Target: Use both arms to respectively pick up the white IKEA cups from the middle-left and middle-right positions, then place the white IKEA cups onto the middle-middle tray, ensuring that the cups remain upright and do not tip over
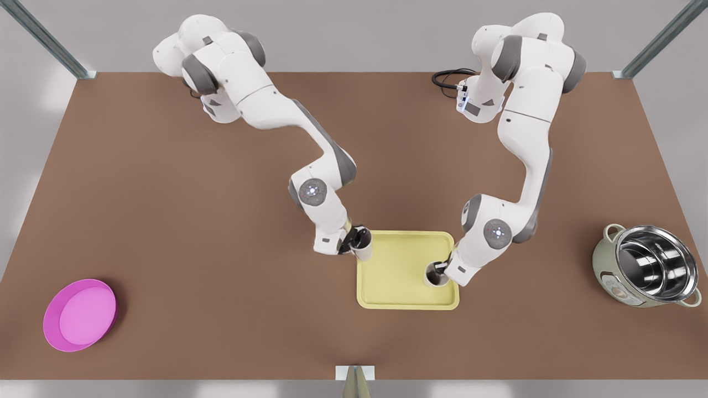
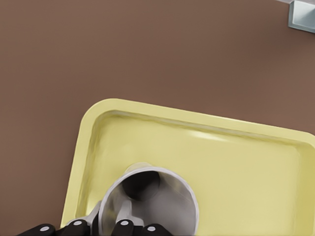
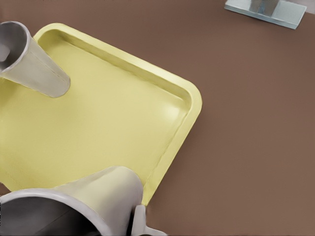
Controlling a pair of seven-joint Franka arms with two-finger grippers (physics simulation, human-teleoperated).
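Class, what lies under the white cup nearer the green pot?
The yellow tray lies beneath this cup, held by the right gripper. The cup hides its base, so contact cannot be judged.

one white cup (image 1: 436,276) upright inside yellow tray (image 1: 398,290), other cup (image 1: 363,252) at its rim.
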